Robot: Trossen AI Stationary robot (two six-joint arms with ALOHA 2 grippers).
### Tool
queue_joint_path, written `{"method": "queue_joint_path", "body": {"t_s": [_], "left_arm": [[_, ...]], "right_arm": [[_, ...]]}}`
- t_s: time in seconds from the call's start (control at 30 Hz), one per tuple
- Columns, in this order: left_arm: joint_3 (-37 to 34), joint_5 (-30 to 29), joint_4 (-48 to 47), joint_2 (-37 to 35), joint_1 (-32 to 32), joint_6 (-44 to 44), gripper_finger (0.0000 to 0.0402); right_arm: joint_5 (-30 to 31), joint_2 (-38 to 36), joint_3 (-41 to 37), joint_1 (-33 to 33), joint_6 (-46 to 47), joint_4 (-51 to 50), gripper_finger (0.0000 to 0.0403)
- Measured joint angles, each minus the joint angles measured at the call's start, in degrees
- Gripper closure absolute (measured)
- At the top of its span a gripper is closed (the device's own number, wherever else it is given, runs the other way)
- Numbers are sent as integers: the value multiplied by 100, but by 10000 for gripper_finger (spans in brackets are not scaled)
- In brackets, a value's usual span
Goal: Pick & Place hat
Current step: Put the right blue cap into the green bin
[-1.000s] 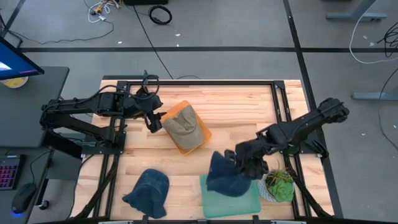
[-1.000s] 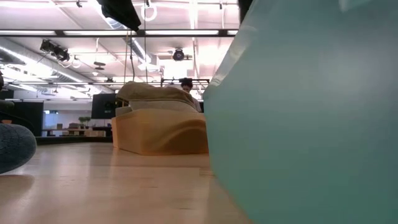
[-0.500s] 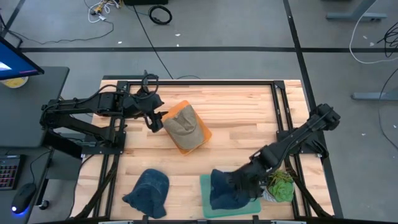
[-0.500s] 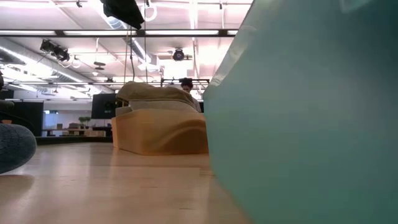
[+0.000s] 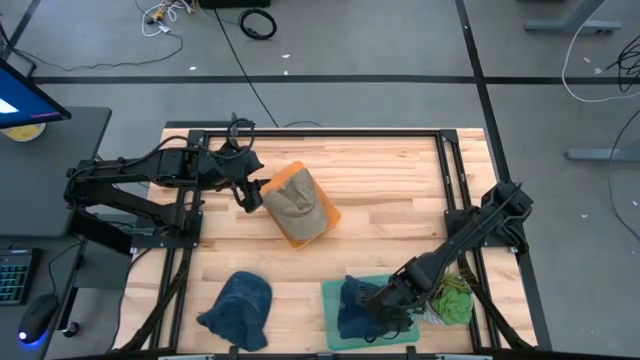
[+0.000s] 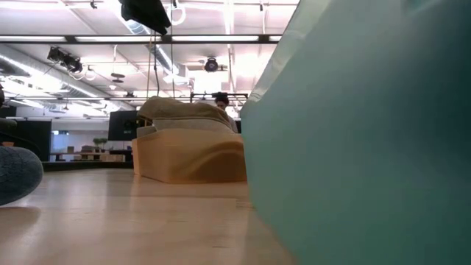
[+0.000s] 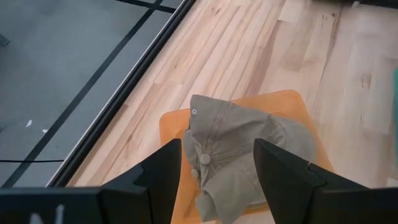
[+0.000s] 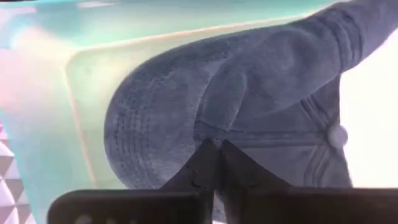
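A dark blue hat (image 5: 352,302) lies on the pale green tray (image 5: 328,292) at the table's near edge. My right gripper (image 5: 378,306) is down on the hat and shut on its cloth; the right wrist view shows the hat's crown (image 8: 186,106) filling the tray (image 8: 87,81). A khaki hat (image 5: 292,200) rests on an orange block (image 5: 318,222) at mid-table. My left gripper (image 5: 251,192) hovers open just left of it, its fingers apart and pointing toward the khaki hat (image 7: 236,143) without touching. My right gripper (image 8: 211,148) pinches a raised fold of the blue hat's crown (image 8: 214,134) between its two shut fingers, near the top button (image 8: 337,134). It comes slanting down from the table's right side. The hat lies on the tray beneath the fingers.
A second blue hat (image 5: 240,305) lies on the wood near the near-left corner and shows at the low view's left edge (image 6: 15,173). A potted green plant (image 5: 450,295) stands right of the tray, close under my right arm. The tray's wall (image 6: 368,147) blocks the low view's right half.
My right gripper has moved toward the table's near edge and down, carrying the dark blue hat from above the tray's far edge onto the tray. The hat now lies on the tray.
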Motion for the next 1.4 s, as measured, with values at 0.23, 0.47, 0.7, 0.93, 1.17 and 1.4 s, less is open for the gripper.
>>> {"method": "queue_joint_path", "body": {"t_s": [0.23,0.47,0.7,0.93,1.17,1.4], "left_arm": [[0,0,1,0,0,-4,195],[0,2,2,2,0,-5,195],[0,2,2,2,0,-6,195],[0,4,2,2,0,-239,195],[0,4,2,2,0,-246,195],[0,4,2,2,0,-260,195]], "right_arm": [[145,-6,0,-17,639,238,377],[143,-11,-2,-14,1544,517,359],[140,-11,-2,-17,2063,622,315],[337,-109,-2,8,2682,628,275],[331,-587,-2,25,3144,615,293],[1484,-842,-2,-182,2387,595,375]]}}
